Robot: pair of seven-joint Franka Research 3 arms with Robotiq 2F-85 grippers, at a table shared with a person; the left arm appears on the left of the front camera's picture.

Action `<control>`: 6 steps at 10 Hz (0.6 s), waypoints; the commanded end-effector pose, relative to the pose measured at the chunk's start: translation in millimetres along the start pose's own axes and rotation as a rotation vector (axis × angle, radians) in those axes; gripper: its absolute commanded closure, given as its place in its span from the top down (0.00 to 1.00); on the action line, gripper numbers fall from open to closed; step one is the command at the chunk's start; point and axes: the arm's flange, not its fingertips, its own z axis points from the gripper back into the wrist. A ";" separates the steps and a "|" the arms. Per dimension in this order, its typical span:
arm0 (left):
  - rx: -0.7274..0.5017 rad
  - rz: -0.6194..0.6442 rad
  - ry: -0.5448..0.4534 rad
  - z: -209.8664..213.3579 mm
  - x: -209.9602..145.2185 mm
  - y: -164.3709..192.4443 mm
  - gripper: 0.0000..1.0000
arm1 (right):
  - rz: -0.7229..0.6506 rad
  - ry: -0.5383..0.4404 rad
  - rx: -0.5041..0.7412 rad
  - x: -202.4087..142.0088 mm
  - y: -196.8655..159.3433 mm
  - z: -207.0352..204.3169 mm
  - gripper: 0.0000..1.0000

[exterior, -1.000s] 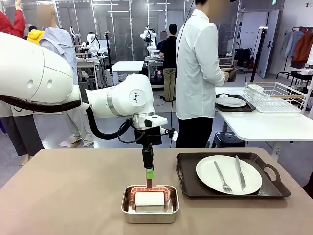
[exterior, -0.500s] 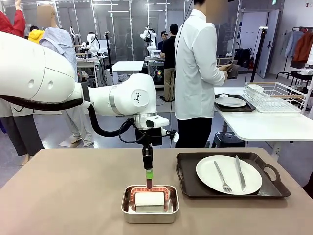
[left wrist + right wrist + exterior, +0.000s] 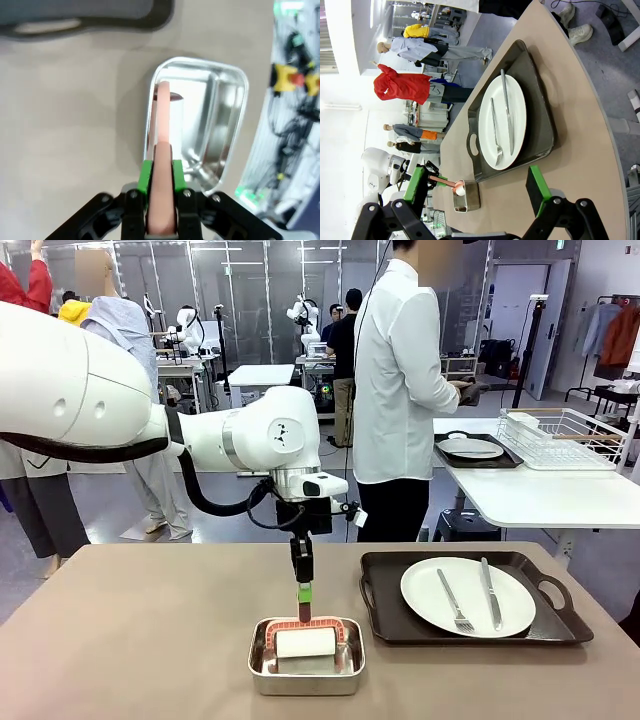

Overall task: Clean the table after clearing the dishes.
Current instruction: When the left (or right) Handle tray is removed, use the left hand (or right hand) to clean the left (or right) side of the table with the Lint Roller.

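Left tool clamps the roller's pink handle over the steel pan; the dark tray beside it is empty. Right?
Not empty: front view shows the dark tray holding a white plate with fork and knife. The left tool does clamp the pink handle.

Bare table (image 3: 130, 640) at left; pan (image 3: 305, 686) centre, tray (image 3: 388, 625) at right.
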 end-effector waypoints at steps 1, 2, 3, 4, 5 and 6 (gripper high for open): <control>0.070 0.198 -0.109 47.9 -42.7 -30.2 0.16 | -0.003 -0.005 0.011 0.1 2.2 1.8 1.00; 0.085 0.295 -0.172 60.7 -68.1 -34.8 0.16 | -0.003 -0.005 0.011 0.1 2.2 1.8 1.00; 0.067 0.377 -0.251 71.1 -100.5 -36.4 0.16 | -0.003 -0.005 0.011 0.1 2.2 1.8 1.00; 0.052 0.477 -0.341 76.3 -143.2 -34.2 0.16 | -0.003 -0.005 0.011 0.1 2.2 1.8 1.00; 0.054 0.607 -0.427 72.5 -184.9 -31.1 0.16 | -0.003 -0.005 0.011 0.1 2.2 1.8 1.00; 0.057 0.756 -0.554 64.9 -227.1 -28.8 0.16 | -0.003 -0.005 0.011 0.1 2.2 1.8 1.00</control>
